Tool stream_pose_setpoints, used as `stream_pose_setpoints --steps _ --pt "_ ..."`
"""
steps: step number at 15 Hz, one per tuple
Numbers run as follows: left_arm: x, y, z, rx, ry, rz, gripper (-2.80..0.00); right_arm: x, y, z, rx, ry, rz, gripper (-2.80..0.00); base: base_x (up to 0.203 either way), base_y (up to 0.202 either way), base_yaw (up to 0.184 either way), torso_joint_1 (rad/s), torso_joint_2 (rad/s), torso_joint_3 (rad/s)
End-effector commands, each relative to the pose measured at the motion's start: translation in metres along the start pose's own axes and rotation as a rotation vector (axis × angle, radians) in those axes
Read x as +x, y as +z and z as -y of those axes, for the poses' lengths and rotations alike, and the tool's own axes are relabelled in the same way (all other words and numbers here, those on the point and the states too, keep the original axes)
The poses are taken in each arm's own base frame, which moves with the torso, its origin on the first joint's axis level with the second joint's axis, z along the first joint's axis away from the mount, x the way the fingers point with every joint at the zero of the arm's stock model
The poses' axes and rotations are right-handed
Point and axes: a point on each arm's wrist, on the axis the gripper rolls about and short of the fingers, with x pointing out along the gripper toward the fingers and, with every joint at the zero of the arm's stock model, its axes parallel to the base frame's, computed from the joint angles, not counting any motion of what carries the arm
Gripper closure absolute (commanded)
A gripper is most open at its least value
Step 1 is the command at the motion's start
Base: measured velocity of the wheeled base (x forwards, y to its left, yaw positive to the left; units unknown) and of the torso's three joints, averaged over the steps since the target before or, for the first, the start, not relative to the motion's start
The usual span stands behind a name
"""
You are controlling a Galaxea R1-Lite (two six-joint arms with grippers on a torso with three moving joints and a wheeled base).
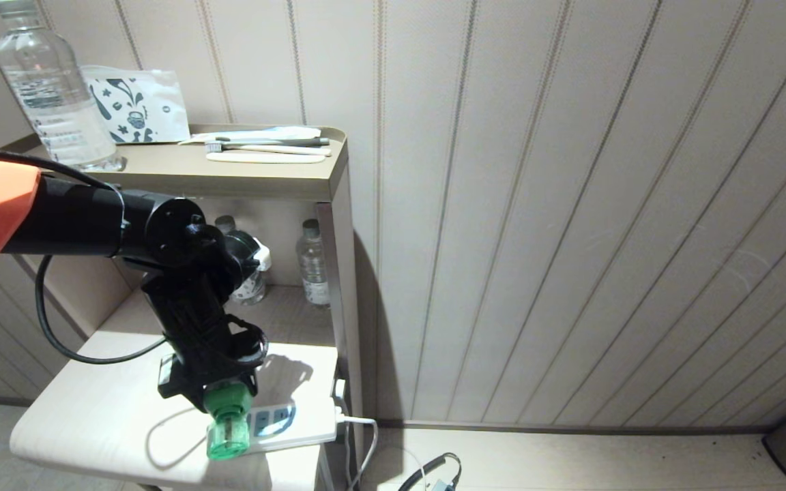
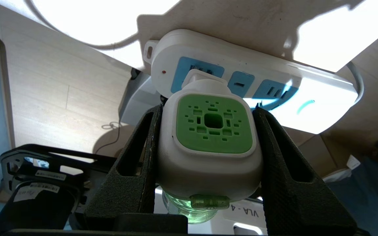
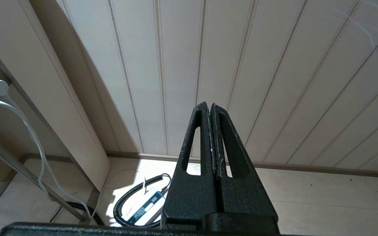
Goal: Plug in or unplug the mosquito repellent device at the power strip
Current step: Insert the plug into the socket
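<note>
Holding the mosquito repellent device (image 2: 210,144) tight in the left end effector (image 2: 208,131) | prongs near the power strip (image 2: 320,88) socket, not seated | next: line up, push straight | right end effector (image 3: 211,111) closed, empty, parked.

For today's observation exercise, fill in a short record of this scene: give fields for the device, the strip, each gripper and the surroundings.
device: mosquito repellent device, white rounded-square head with green centre over a translucent green bottle, held at the strip's end socket
strip: power strip, flat white with bluish sockets, lying on a pale tabletop
left gripper: left gripper, black fingers clamped on both sides of the device's head
right gripper: right gripper, shut, empty, pointing at the striped wall panel
surroundings: clear water bottle on the shelf above
</note>
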Motion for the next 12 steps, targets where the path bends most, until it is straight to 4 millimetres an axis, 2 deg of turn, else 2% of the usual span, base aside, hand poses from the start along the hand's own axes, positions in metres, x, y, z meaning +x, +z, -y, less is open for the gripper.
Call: stream_pose_setpoints --steps 1,5,12 --pt "0.004 0.000 0.000 -0.004 0.012 -0.014 0.00 0.000 0.000 0.000 0.000 0.000 -0.001 0.00 0.000 0.000 0.000 0.000 0.00 0.000" --pt "0.005 -0.001 -0.001 -0.005 0.015 -0.022 0.00 0.000 0.000 0.000 0.000 0.000 0.001 0.00 0.000 0.000 0.000 0.000 0.00 0.000" --pt "-0.006 -0.002 -0.001 -0.004 -0.010 0.009 0.00 0.000 0.000 0.000 0.000 0.000 -0.001 0.00 0.000 0.000 0.000 0.000 0.00 0.000"
